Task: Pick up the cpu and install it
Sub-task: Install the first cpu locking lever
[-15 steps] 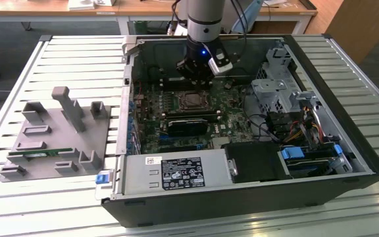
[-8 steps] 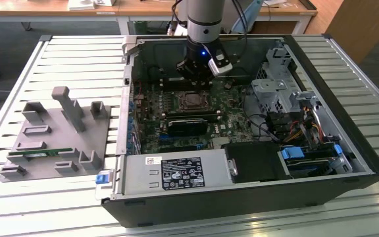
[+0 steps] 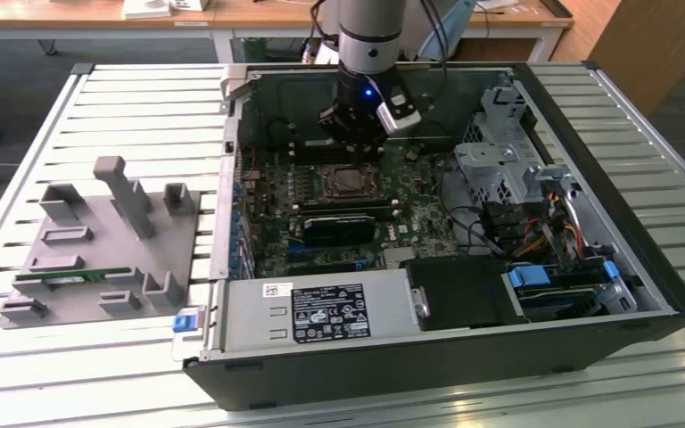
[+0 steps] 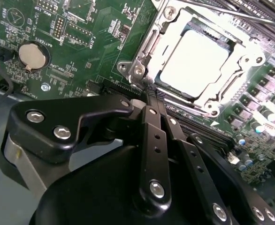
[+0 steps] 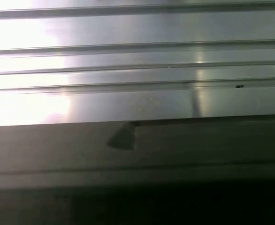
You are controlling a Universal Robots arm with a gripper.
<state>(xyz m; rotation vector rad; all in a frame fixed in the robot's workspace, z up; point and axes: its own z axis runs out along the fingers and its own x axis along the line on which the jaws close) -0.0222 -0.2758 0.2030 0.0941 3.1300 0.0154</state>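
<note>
The cpu (image 4: 199, 63) already sits flat in the socket frame (image 4: 144, 44) on the green board (image 4: 90, 42), so the end effector (image 4: 148, 93), fingers pressed together and empty, hovers just beside it.

The pincer (image 4: 149, 96) leaves the cpu's (image 4: 196, 63) near edge in view.

The cpu (image 4: 201, 63) lies in the motherboard (image 4: 95, 42) socket, tool (image 4: 149, 96) just beside it.
</note>
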